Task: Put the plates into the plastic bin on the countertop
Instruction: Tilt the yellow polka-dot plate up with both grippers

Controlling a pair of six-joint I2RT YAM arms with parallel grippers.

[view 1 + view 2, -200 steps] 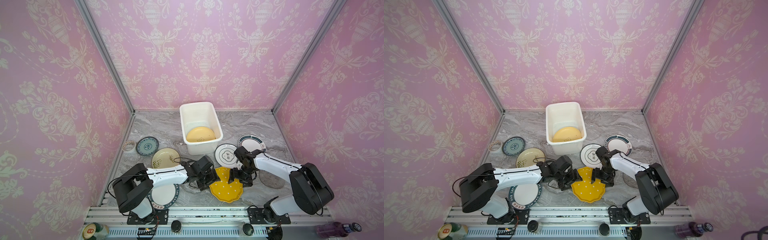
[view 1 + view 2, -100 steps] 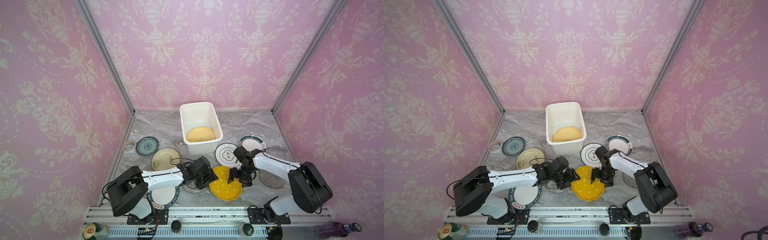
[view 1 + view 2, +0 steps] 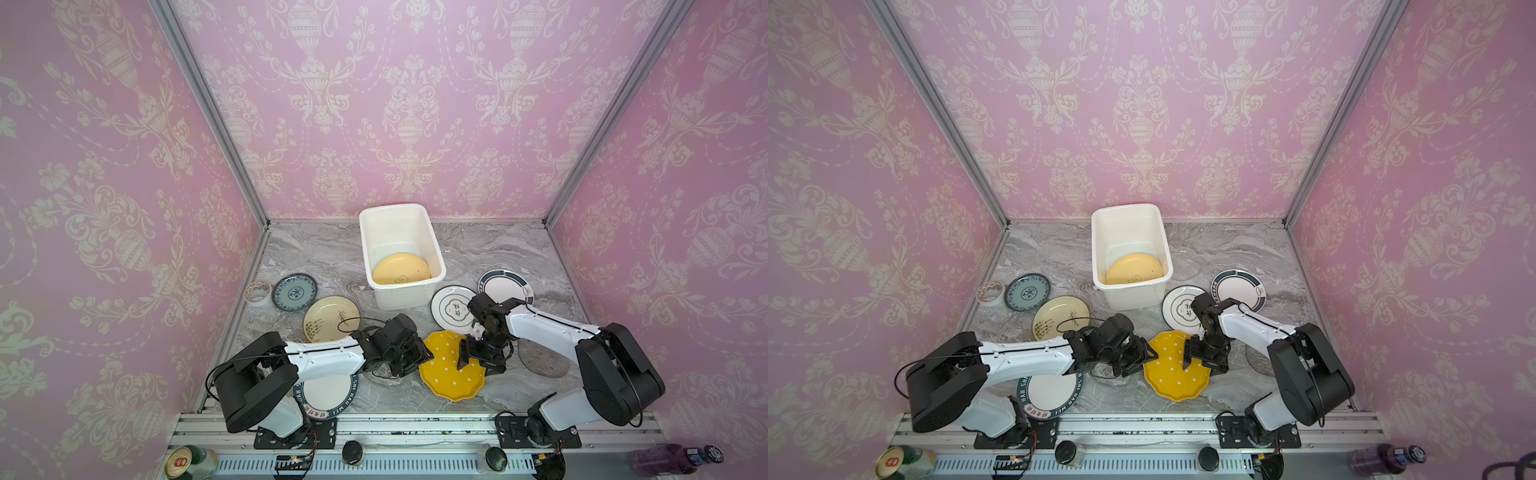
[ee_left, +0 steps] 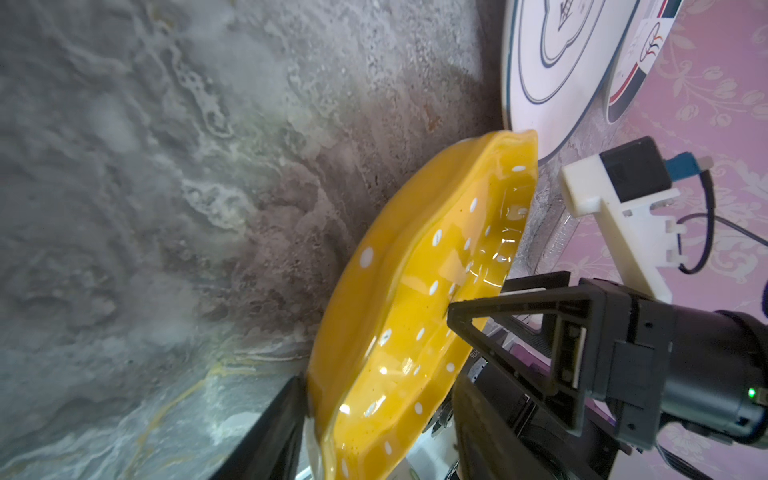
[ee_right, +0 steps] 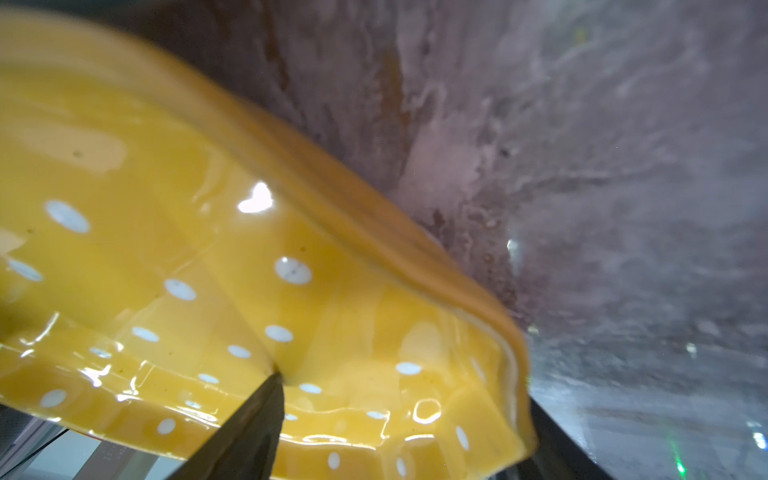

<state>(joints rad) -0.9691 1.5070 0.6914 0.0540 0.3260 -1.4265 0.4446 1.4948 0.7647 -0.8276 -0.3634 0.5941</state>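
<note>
Both grippers partly hide orange plate (image 3: pixel 446 374).

Orange dotted plate (image 3: pixel 446 374) on the tabletop (image 3: pixel 324 253) between left gripper (image 3: pixel 419 357) and right gripper (image 3: pixel 471 359); white bin (image 3: pixel 436 259) (one yellow plate (image 3: pixel 401 269) inside) behind.

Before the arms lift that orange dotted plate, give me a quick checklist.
1. Right gripper holds the orange dotted plate by its rim, one finger above, one below: not yet.
2. Left gripper closed on the opposite edge: not yet.
3. Plate tilted up off the countertop: not yet.
4. Plastic bin has room above the yellow plate: ok.
</note>
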